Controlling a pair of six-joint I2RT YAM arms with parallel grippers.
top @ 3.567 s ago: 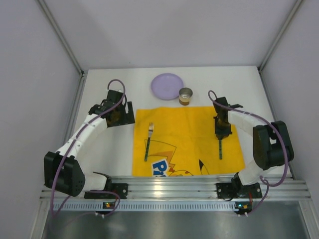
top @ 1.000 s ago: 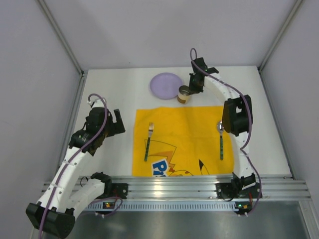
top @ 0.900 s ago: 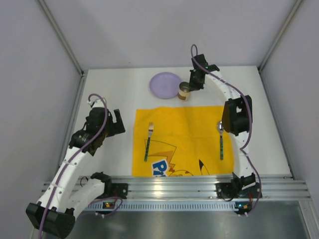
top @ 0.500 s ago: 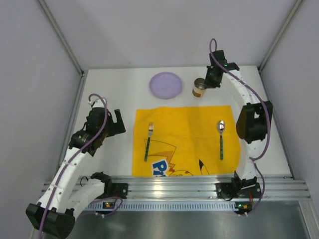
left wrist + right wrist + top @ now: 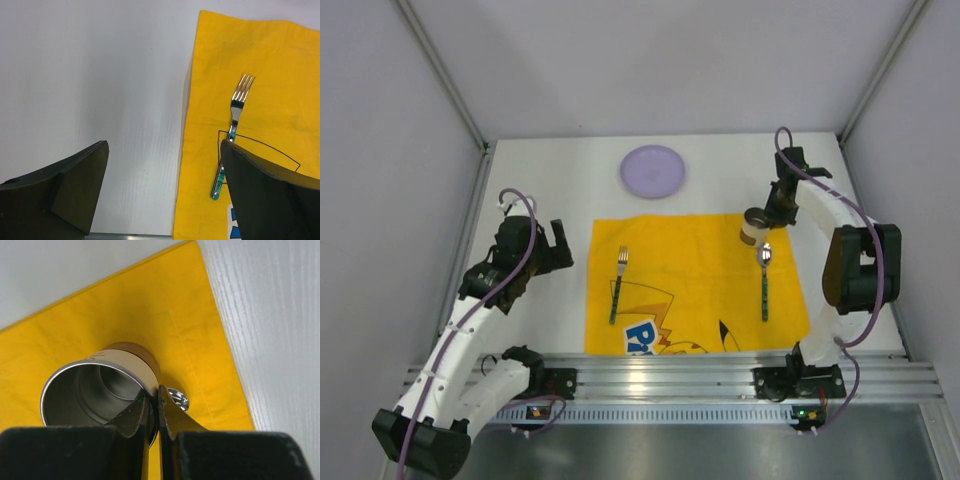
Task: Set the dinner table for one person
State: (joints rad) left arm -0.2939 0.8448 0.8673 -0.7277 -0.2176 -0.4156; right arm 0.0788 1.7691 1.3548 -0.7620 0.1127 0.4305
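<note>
The white dinner table [image 5: 540, 170] carries a yellow placemat [image 5: 695, 290]. A fork [image 5: 618, 284] lies on the mat's left side, a spoon [image 5: 764, 282] on its right. A lilac plate [image 5: 653, 170] sits behind the mat. My right gripper [image 5: 767, 217] is shut on the rim of a steel cup [image 5: 754, 227], one finger inside and one outside, over the mat's far right corner just behind the spoon bowl [image 5: 178, 399]. The cup [image 5: 100, 390] shows left of centre in the right wrist view. My left gripper [image 5: 545, 255] is open and empty over bare table left of the mat; the fork [image 5: 231, 130] shows by its right finger.
Grey walls enclose the table on three sides. The aluminium rail [image 5: 660, 375] with the arm bases runs along the near edge. The mat's left edge [image 5: 187, 150] lies between my left fingers.
My right gripper took the cup from beside the plate and carried it right and toward me to the mat's far right corner. My left arm has stayed put over the last second.
</note>
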